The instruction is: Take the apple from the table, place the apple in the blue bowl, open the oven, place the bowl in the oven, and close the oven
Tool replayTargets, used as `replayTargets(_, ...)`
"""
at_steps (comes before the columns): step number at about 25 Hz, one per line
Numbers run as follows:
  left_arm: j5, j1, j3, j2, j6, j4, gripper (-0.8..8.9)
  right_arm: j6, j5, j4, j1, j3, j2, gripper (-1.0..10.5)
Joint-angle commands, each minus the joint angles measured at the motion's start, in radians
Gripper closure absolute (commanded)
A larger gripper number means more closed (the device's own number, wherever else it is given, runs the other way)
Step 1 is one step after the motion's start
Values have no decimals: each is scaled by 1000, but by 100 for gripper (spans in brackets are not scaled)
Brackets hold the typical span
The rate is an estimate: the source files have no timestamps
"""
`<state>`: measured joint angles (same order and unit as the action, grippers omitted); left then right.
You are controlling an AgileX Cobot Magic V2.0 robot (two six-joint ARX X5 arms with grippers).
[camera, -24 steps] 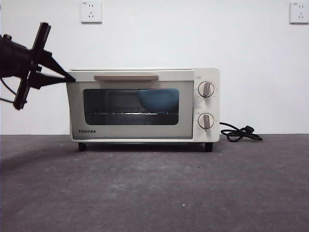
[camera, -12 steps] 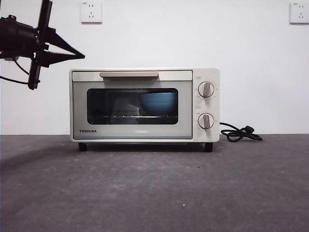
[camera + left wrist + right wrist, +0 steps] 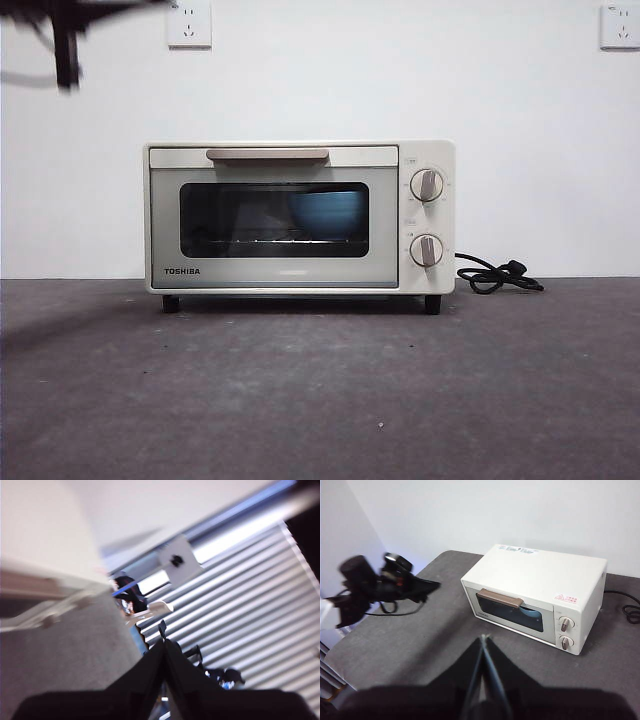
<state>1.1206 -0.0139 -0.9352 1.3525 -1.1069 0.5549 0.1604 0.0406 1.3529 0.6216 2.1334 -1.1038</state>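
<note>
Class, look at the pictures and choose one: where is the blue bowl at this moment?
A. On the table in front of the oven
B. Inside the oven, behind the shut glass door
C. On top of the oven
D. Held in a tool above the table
B. The blue bowl shows through the dark window of the oven, whose door is shut, in both the front and right wrist views.

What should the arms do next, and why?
Probably just retreat to rest. The oven door sits shut with the bowl inside behind the glass, the left gripper is off to the oven's side touching nothing, and the right gripper hangs back, shut and empty.
</note>
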Motion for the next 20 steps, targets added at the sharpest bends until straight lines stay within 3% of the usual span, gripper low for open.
replayTargets(1,16,0,-3,-110,38,8,818,-7,-3,24,1,-6,3,946)
replayTargets(4,16,5,-3,-232,62,10,818,-7,-8,24,1,-6,0,946)
replayTargets(14,56,9,-3,-564,263,-8,819,-7,-60,24,1,-6,-1,946)
replayTargets(17,32,12,-3,-640,304,-86,819,-7,-60,24,1,-6,-6,946)
replayTargets(20,-3,25,-3,-716,400,-232,819,-7,-60,24,1,-6,-11,946)
